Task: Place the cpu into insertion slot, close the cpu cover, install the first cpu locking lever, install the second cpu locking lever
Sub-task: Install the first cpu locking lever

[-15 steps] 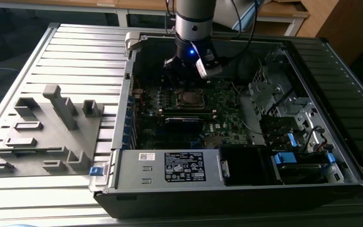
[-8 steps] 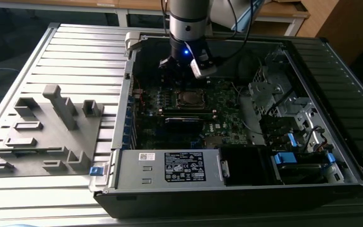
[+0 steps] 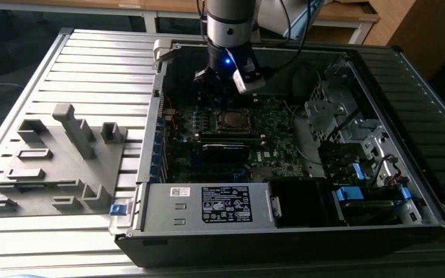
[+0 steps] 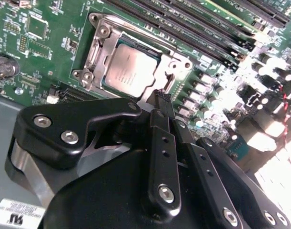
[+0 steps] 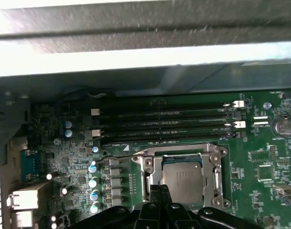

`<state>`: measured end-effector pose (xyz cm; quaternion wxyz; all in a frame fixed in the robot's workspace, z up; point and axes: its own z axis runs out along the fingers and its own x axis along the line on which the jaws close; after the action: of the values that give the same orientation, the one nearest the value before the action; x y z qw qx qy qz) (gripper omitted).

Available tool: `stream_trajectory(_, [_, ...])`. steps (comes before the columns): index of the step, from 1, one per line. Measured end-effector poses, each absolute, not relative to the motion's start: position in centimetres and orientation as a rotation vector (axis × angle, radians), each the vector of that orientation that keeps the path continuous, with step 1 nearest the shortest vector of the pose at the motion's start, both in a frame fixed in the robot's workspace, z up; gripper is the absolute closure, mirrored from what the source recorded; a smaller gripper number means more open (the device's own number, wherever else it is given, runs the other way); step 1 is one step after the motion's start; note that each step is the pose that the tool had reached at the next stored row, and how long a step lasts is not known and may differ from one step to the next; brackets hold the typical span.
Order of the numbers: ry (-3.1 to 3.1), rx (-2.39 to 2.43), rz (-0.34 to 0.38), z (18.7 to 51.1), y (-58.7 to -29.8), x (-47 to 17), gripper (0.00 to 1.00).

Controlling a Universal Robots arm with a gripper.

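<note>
Hovering just beside the socket [image 4: 141, 46], the gripper [image 4: 159, 98] is clenching its jaws on nothing | chip [image 4: 131, 69] is sitting in the socket, cover [image 4: 101, 50] lying flat around it | likely step: locking levers [image 5: 145, 151], calling for a precise push on thin wire.

exterior view is looking down at a slant from high and well back, taking in the open computer case [image 3: 284, 246] on the tabletop [image 3: 91, 63] | second wrist view is peering close over the hand [image 4: 159, 101] onto the cpu [image 4: 131, 67] | first wrist view is facing the circuit board [image 5: 264, 162], near | all three are sharing the cpu
</note>
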<state>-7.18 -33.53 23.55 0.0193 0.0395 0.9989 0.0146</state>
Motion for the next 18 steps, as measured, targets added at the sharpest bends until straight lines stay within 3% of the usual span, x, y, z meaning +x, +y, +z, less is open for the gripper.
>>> stream_trajectory(18, [3.1,0.123,0.045,24.25,-33.53,-7.25,0.89])
